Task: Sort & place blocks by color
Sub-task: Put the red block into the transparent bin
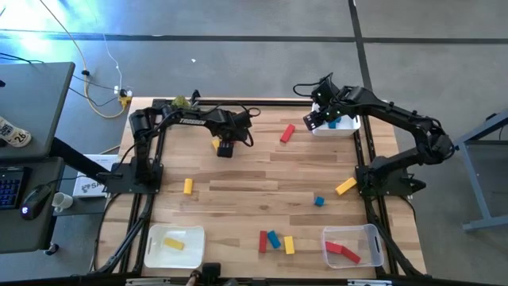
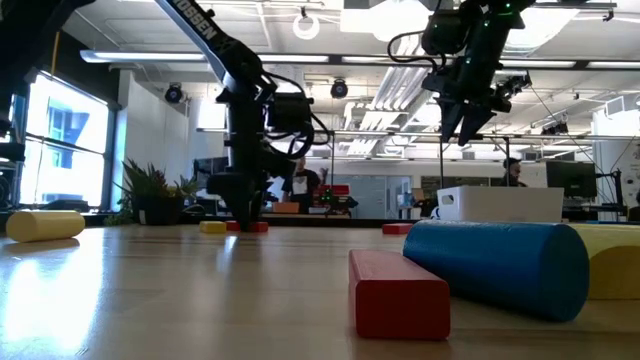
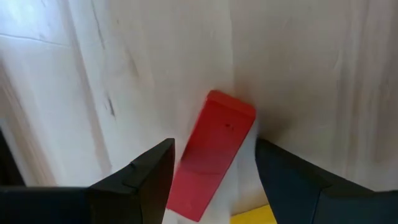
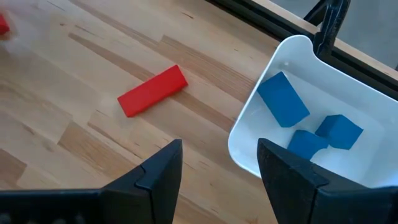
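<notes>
Red block [image 3: 213, 155] lying far-left on table [image 1: 238, 199], directly under left gripper [image 1: 225, 148], long axis running between its wide-open, empty fingers [image 3: 144, 177], yellow block [image 1: 215, 144] just beside; right gripper [image 1: 321, 117] open, empty, far-right beside white bin [image 4: 249, 134].

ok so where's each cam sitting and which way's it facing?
High: overhead, straight down on the wooden table; both arms, left gripper, right gripper.
Low: table height, level toward the room; both arms from the side.
Left wrist: down on a red rectangular block between own fingers.
Right wrist: down on red bar block, white plastic bin; own fingers.
Shared: high and right wrist see that bar, bin.
</notes>
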### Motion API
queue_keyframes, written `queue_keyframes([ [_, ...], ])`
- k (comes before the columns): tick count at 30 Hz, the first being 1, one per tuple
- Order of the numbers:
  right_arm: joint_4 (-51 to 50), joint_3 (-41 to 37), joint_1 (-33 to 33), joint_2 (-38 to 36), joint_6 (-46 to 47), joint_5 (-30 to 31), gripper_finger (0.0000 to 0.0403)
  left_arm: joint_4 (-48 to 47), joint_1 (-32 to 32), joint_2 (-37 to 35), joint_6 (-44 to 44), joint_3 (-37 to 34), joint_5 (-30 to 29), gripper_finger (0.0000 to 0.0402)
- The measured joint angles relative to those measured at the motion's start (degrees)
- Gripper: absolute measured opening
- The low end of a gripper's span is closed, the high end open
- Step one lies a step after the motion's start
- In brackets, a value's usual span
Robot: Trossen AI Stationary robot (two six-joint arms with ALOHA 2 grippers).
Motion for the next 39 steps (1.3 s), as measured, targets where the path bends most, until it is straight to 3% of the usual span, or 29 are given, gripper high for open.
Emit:
queue_keyframes([
  [11,-0.04,0.00,0.04,0.02,-0.02,0.00,0.0194,-0.30,0.03,1.30,0.44,0.07,2.80,0.0201],
  [20,-0.07,0.01,0.67,0.02,-0.02,-0.09,0.0194,-0.79,-0.04,1.12,0.44,-0.04,4.00,0.0067],
  [30,0.95,0.02,5.07,0.02,0.41,-1.40,0.0194,0.05,0.07,-1.73,-0.50,-0.64,6.04,0.0065],
  [39,5.68,0.04,11.12,0.04,0.63,-8.77,0.0194,3.46,0.49,-7.33,-8.77,-0.55,18.40,0.0065],
])
